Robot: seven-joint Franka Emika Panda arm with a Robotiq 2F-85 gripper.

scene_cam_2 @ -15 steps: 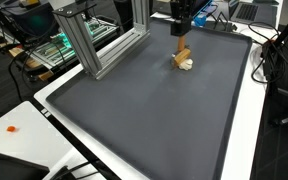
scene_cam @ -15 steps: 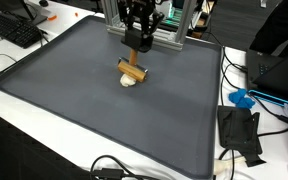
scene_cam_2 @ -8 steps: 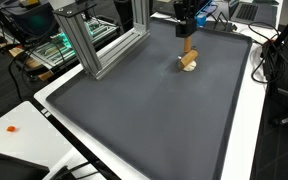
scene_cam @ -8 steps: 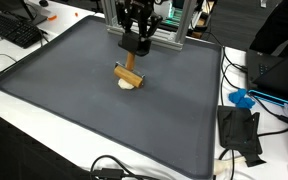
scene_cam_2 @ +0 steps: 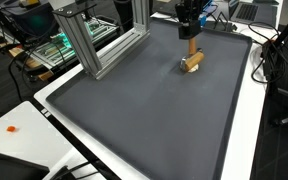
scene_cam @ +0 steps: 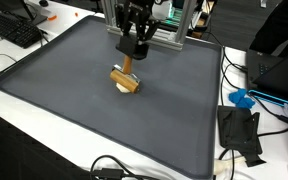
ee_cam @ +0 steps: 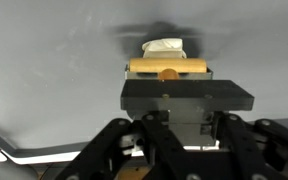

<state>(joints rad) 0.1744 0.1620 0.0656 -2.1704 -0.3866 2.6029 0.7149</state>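
The black Robotiq gripper (scene_cam: pixel 131 52) holds a T-shaped wooden tool (scene_cam: pixel 126 80), tan in colour, with a separate lump of white dough on the mat under its crossbar. Compared with a second ago, the head of the wooden tool has slid a short way across the dark grey rubber mat (scene_cam: pixel 74 110). It has moved toward the left and near edge in an exterior view (scene_cam: pixel 126 80) and toward the right in an exterior view (scene_cam_2: pixel 192 62). The gripper has travelled with it. The white dough still rests on the mat. This reads as a rolling stroke in progress, with the head kept down on the surface.

The arm reaches down from the far side of the mat, in front of a silver aluminium frame (scene_cam_2: pixel 94 45). The wrist points almost straight down. The handle of the wooden tool leans slightly away from the gripper toward the mat. The jaws appear clamped on the top of the handle, but the wrist view hides the fingers behind the gripper's black body. In that view the crossbar (ee_cam: pixel 170 70) lies level, with the white dough just beyond it.

Off the mat on the left sits a black keyboard (scene_cam: pixel 14 30). Well off to the right are a small blue object (scene_cam: pixel 242 98) and a black folded item (scene_cam: pixel 239 132), both on the white table.
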